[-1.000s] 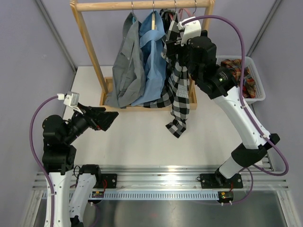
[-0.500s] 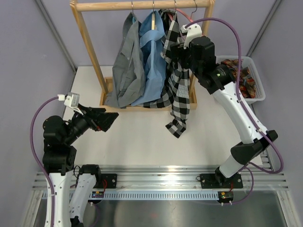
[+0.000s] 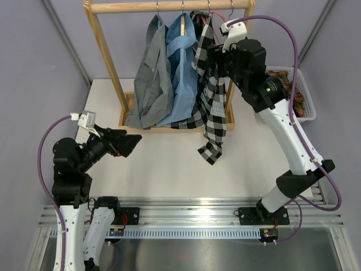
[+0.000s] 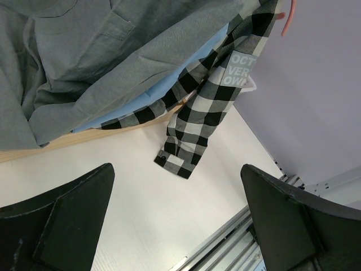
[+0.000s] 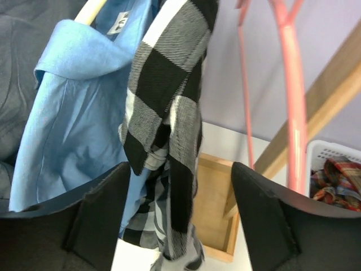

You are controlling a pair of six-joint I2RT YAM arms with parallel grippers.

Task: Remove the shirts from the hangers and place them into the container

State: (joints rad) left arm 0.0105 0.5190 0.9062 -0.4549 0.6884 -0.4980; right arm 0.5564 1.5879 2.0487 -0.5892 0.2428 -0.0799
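Notably, right hand spread wide astride checked shirt; closing beside pink hanger could drag it off the rail. Left hand likewise spread.

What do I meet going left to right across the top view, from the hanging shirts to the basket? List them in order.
grey shirt → light blue shirt → black-and-white checked shirt → white basket

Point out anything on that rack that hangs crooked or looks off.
The checked shirt hangs twisted into a narrow bunch, with one sleeve dangling out past the rack's base. The grey shirt and blue shirt beside it hang broader.
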